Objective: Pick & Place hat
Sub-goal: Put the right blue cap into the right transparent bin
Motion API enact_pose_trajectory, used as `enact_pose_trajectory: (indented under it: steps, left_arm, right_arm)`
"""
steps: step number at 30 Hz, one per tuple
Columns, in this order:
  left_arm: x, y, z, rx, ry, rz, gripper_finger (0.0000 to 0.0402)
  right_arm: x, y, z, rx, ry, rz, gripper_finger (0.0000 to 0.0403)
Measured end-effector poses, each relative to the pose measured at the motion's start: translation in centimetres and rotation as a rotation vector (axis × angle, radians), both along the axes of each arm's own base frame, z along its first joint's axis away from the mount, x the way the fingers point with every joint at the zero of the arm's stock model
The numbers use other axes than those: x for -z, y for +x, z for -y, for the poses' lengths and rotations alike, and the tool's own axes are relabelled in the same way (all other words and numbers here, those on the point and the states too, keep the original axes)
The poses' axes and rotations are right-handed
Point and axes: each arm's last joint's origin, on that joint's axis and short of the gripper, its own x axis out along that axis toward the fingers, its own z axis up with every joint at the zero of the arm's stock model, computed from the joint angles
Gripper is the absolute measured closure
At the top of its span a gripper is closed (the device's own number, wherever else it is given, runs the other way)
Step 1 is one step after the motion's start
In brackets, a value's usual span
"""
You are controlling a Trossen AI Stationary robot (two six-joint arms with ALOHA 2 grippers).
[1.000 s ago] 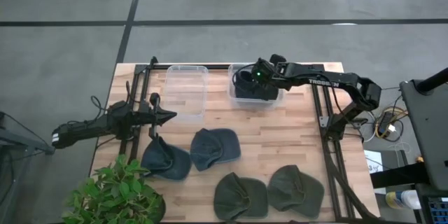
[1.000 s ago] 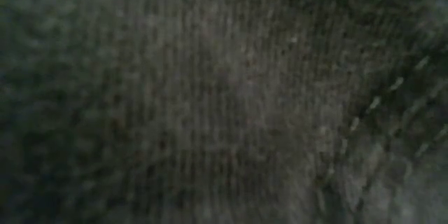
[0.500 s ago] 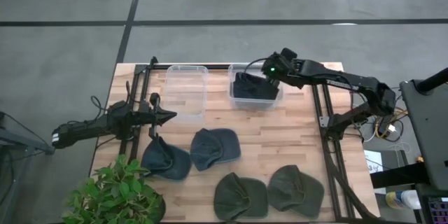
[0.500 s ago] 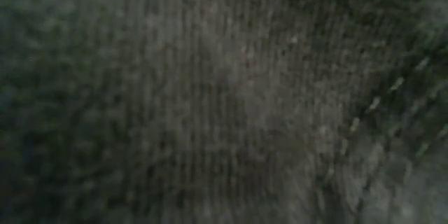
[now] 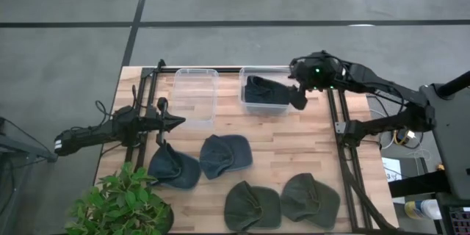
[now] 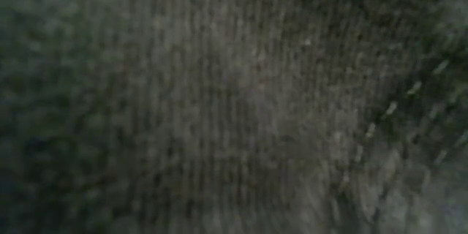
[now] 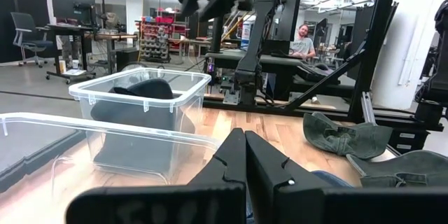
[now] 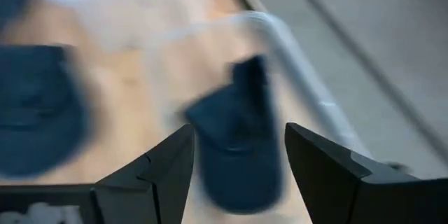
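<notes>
A dark hat [image 5: 261,89] lies inside the right clear bin [image 5: 246,106] at the table's far side; it also shows in the left wrist view [image 7: 143,105] and the right wrist view [image 8: 238,140]. My right gripper [image 5: 299,97] hangs open above that bin's right rim, tipped down toward it, with nothing between its fingers [image 8: 238,161]. At the table's left, my left gripper [image 5: 178,123] is level and shut on nothing [image 7: 245,161]. Several more hats lie flat on the table's near half, among them a blue one [image 5: 225,154] and a green one [image 5: 310,198].
An empty clear bin [image 5: 194,95] stands left of the filled one. A potted plant [image 5: 121,205] sits at the near left corner. Dark hat cloth [image 6: 234,102] fills the whole low view. Black frame rails [image 5: 345,154] run along the table's sides.
My right gripper has risen out of the right bin and drawn back toward the table's right edge, tipping from steeply down to a shallower slant. It has come away from the dark hat, which stays lying in the bin.
</notes>
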Motion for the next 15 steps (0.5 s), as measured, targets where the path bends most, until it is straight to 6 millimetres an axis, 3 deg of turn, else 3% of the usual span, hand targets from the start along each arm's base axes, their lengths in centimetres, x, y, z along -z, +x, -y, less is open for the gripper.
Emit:
enact_pose_trajectory:
  steps: [8,15]
  left_arm:
    - [0.0,0.0,0.0,0.000,0.000,0.000,0.0402]
    - [0.0,0.0,0.0,0.000,0.000,0.000,0.0402]
  right_arm:
    - [0.0,0.3,-1.3,-0.182,0.271,0.100,0.0184]
    - [2.3,2.4,-3.4,-0.304,0.320,0.000,0.0184]
